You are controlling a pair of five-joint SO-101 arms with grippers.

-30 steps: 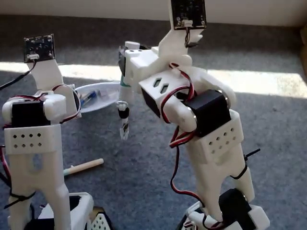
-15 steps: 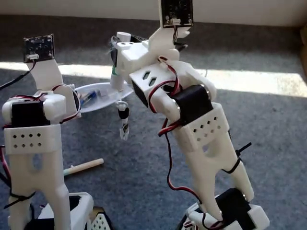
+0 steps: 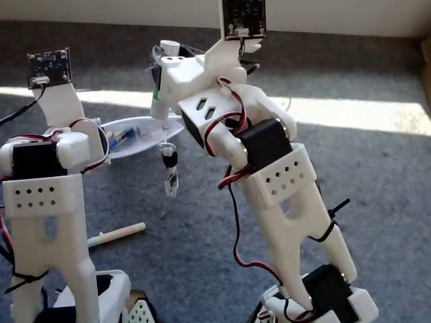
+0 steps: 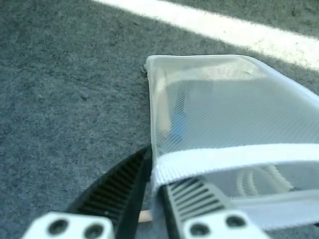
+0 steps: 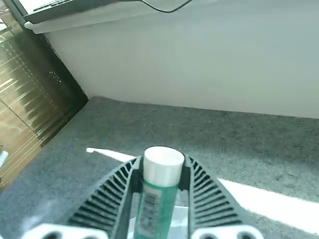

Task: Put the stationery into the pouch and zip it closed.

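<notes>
A translucent white mesh pouch [image 3: 138, 136] hangs above the grey carpet between the arms, with a blue item [image 4: 177, 124] inside it. My left gripper [image 4: 152, 167] is shut on the pouch's [image 4: 224, 109] white zipper band at one end. My right gripper [image 5: 163, 163] is shut on a green glue stick [image 5: 158, 191] with a white cap. In the high view the glue stick [image 3: 159, 89] stands nearly upright in the right gripper [image 3: 164, 75], just above the pouch's far end.
A pale wooden stick [image 3: 118, 233] lies on the carpet in front of the left arm's base. A small black pull [image 3: 169, 163] dangles at the pouch's right end. A dark cabinet [image 5: 30, 99] and a white wall [image 5: 209, 59] stand beyond the carpet.
The right arm has swung left and slightly up with the glue stick, bringing it over the pouch. The left arm and pouch shifted only a little.
</notes>
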